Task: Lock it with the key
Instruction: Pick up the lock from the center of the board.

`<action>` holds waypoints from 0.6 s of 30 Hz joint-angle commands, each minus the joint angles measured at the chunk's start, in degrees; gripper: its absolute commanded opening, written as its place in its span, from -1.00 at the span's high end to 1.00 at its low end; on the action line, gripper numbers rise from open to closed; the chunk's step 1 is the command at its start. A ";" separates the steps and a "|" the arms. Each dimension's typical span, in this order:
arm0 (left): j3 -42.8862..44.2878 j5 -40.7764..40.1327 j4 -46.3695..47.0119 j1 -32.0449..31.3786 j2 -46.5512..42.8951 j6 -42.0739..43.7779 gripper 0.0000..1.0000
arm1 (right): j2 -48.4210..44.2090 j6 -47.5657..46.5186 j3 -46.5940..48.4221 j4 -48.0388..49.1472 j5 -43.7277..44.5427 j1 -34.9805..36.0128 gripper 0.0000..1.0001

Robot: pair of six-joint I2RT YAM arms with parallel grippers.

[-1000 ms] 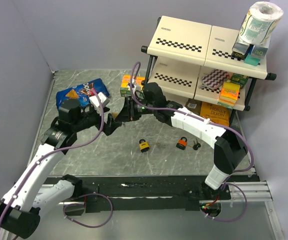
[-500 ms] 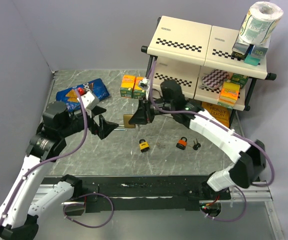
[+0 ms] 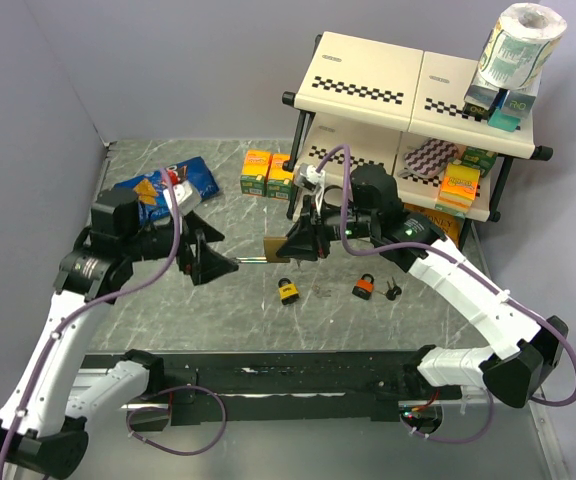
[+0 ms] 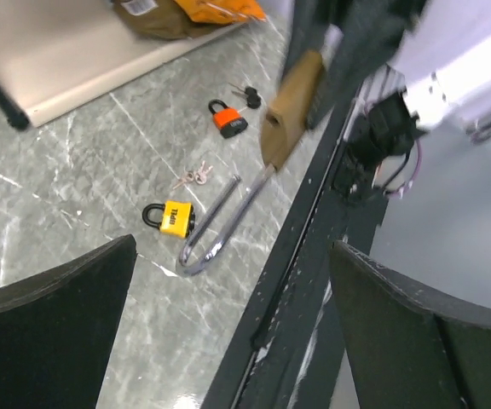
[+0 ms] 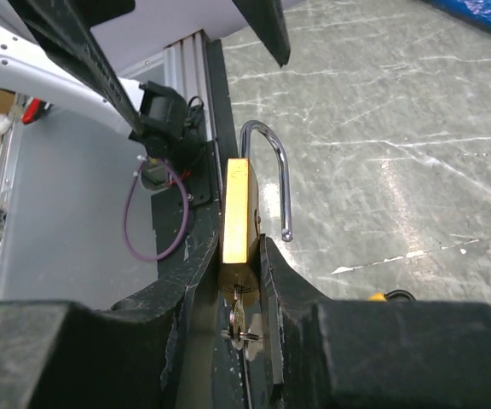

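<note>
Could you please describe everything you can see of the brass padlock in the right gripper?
The brass padlock has a flat, rectangular, gold-coloured body and a long silver shackle. The shackle is open: one leg sits in the body, the other ends free. A key sits in the keyhole at the base. The right gripper clamps the body's flat faces, holding it off the table, shackle pointing towards the open left gripper, which does not touch it.

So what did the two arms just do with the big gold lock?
The left arm moved up a little, and its jaws are open. The right arm kept the padlock clamped, with the shackle open, and carried it a little to the right. The yellow padlock and orange padlock stayed put on the table.
</note>
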 commanded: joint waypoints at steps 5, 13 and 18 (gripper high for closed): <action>-8.66 7.81 -1.51 0.23 -9.27 24.72 -0.74 | -2.49 -0.24 1.93 2.60 -7.66 -0.27 1.00; -12.36 5.71 3.85 0.15 -9.62 26.39 -0.46 | -2.23 3.19 1.94 4.79 -11.80 -0.01 1.00; -13.77 4.65 5.52 -0.56 -8.66 27.99 -0.33 | -1.88 5.65 1.67 6.46 -12.06 0.08 1.00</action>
